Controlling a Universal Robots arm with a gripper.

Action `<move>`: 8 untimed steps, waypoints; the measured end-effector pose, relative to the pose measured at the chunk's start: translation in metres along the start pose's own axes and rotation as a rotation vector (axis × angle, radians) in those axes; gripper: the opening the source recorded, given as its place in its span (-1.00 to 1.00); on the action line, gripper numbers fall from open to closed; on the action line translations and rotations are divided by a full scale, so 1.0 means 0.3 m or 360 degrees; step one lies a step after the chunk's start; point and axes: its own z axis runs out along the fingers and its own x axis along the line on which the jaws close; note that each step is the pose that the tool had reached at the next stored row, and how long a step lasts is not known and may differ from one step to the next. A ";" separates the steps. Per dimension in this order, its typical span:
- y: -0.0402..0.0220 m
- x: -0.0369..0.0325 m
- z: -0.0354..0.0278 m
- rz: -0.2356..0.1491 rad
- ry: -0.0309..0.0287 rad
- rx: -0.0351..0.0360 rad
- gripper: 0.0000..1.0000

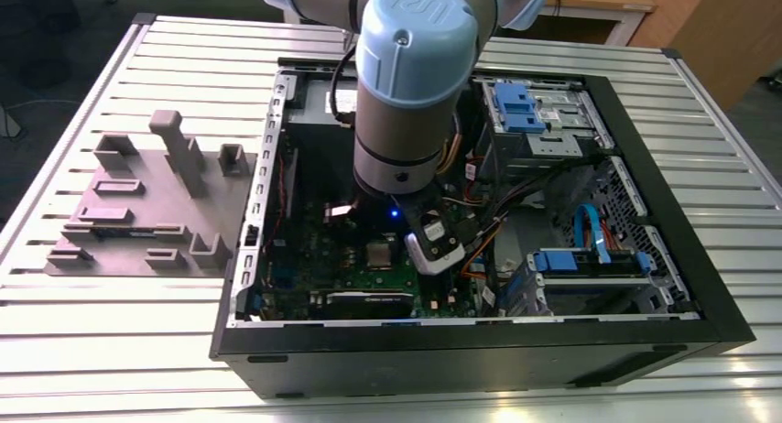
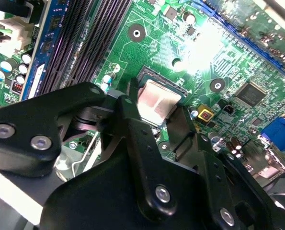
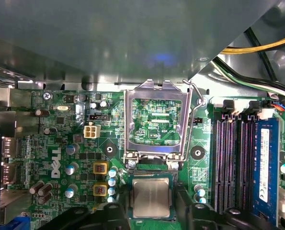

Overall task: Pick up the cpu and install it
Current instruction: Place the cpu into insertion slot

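- table [image 1: 98,295]: slatted metal, fills the exterior view. Grey parts fixture [image 1: 146,212] sits at the exterior view's left, well apart from the work.
- case [image 1: 489,350]: black PC tower on its side, panel off, ctr-right of the exterior view. Drive bays w/ blue tabs [image 1: 526,107] at its upper right.
- arm [image 1: 409,84]: hangs from top ctr of the exterior view into the case, wrist over the board.
- board [image 3: 51,143]: green mobo, flat on the case floor. RAM slots [image 3: 228,163] run alongside the socket.
- frame [image 3: 156,120]: shiny oblong socket frame, swung open, green showing thru its window. Not closed over the chip.
- gripper [image 2: 155,111]: black, low over the board, straddling the cpu [image 3: 152,196] on two opposite sides in both wrist views. Can't tell if it's clamped on the chip or let go; contact at the edges is hidden by the gripper's own bulk.
- key relation: cpu lies dead ctr in the gripper's span, straight below it, so no sideways offset btwn them. Chip is square, so no long axis. Its edges run parallel w/ the frame's edges, and the frame's long axis leads straight away from it.
- cpu location: looks seated flat in the dark socket just beside the frame's hinge end, level w/ the board. Judged, not certain.
- cpu look: small thin square, dull silver-grey lid w/ a paler rim, matte, no tilt visible.
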 end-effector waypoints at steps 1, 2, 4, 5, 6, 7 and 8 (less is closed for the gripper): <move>0.000 0.000 0.000 0.0000 -0.00002 0.0000 -0.07; 0.000 0.000 0.000 0.0000 -0.00003 0.0000 -0.07; 0.000 0.000 0.000 0.0000 -0.00006 -0.0001 -0.12; 0.000 0.000 0.000 0.0000 -0.00008 -0.0001 -0.12; 0.000 0.000 0.000 0.0000 -0.00009 -0.0001 -0.12; 0.000 0.000 -0.001 0.0000 -0.00009 -0.0001 -0.12; 0.000 0.000 -0.002 0.0000 -0.00010 -0.0001 -0.12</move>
